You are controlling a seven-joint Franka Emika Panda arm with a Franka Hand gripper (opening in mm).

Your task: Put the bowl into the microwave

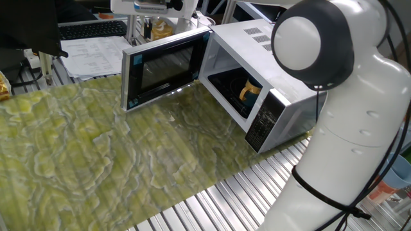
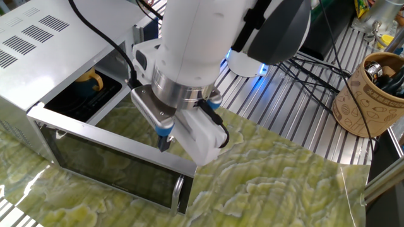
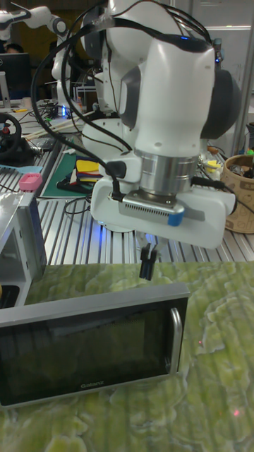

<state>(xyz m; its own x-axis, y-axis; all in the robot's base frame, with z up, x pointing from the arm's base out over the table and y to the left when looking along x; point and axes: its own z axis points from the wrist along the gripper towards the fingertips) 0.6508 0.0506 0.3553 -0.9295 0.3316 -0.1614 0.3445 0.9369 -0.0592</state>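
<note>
The white robot arm (image 1: 347, 122) fills the right side of one fixed view and leans over the bench (image 1: 83, 154), which is covered by a green marbled mat (image 2: 271, 189) laid on ribbed metal. The microwave (image 1: 257, 77) stands at the far edge of the mat with its door (image 1: 164, 67) swung wide open; in the tall fixed view the door (image 3: 92, 349) shows face-on, its dark glass facing the camera. Inside the cavity sits the bowl (image 1: 249, 92), upright, its yellow-tan handle turned toward the opening; from the other fixed view only its top and handle (image 2: 88, 79) show past the microwave's edge. The hand (image 3: 147, 267) hangs empty just above the top edge of the open door, outside the cavity and apart from the bowl. Its fingers (image 2: 164, 142) look drawn close together, with little or no gap showing between them. A tan patterned cup (image 2: 366, 94) stands well apart on the bare metal.
</note>
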